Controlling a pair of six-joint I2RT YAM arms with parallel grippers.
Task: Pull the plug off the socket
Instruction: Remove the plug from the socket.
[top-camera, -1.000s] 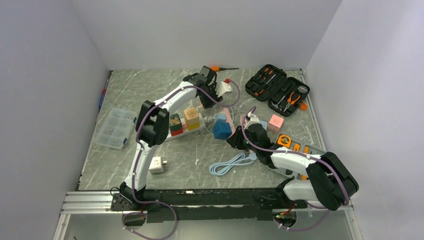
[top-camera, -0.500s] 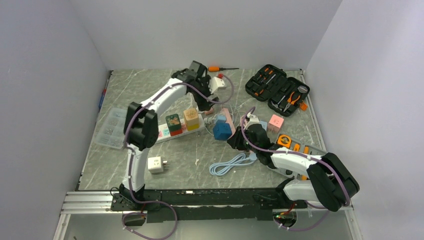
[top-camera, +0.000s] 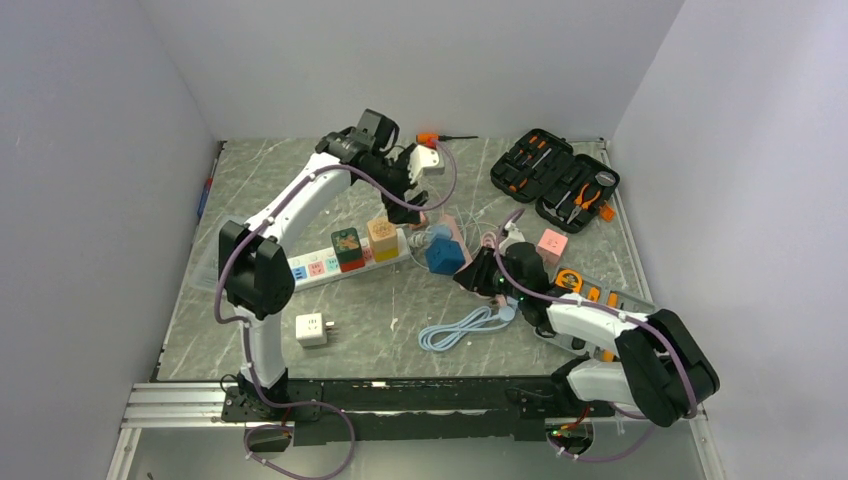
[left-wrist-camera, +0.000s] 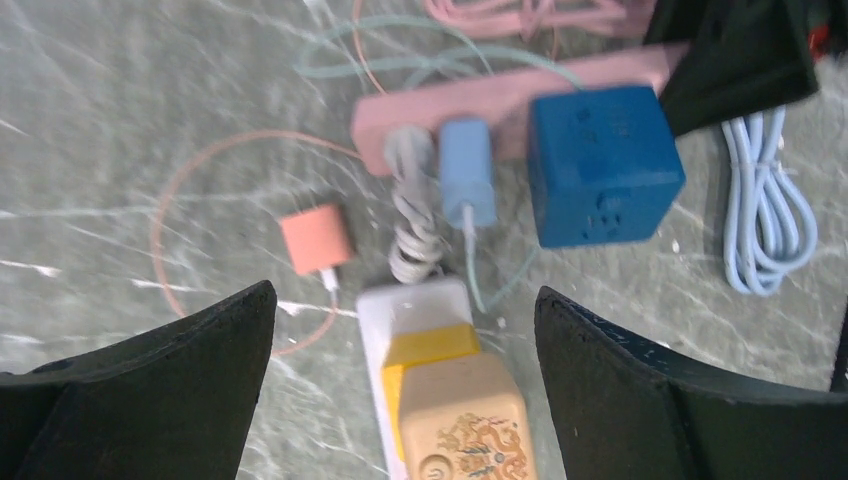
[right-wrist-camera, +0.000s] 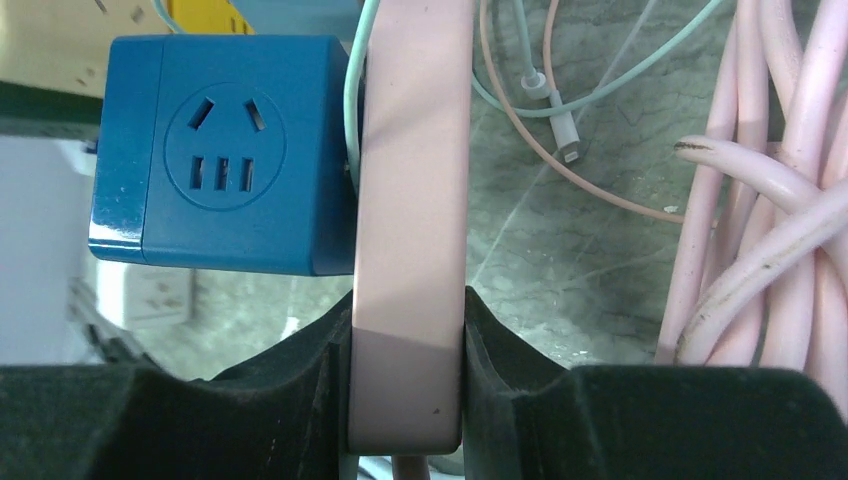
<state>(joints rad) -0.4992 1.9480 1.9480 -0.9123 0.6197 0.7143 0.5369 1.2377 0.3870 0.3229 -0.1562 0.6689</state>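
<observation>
A pink socket strip (top-camera: 458, 234) lies mid-table with a blue cube plug (top-camera: 443, 259), a light blue plug (left-wrist-camera: 468, 185) and a grey coiled-cord plug (left-wrist-camera: 413, 205) in it. My right gripper (top-camera: 479, 273) is shut on the strip's near end; in the right wrist view (right-wrist-camera: 408, 385) both pads press the strip (right-wrist-camera: 410, 200), with the blue cube (right-wrist-camera: 220, 150) just beyond. My left gripper (top-camera: 413, 196) hovers open and empty above the strips. In its wrist view (left-wrist-camera: 403, 330) the jaws straddle the white strip's end (left-wrist-camera: 415, 305) and a tan plug (left-wrist-camera: 465, 420), short of the blue cube (left-wrist-camera: 603, 165).
The white strip (top-camera: 318, 266) carries a green-red plug (top-camera: 348, 248) and the tan plug (top-camera: 382, 238). A small pink charger (left-wrist-camera: 316, 238), white adapter (top-camera: 312, 328), coiled light blue cable (top-camera: 465, 327), pink cord bundle (right-wrist-camera: 770, 190), open tool case (top-camera: 555, 178), pink cube (top-camera: 552, 243) and clear box (top-camera: 218, 262) lie around.
My left arm has swung its elbow to the left and its gripper has shifted left and risen higher above the strips. My right gripper has stayed shut on the pink strip.
</observation>
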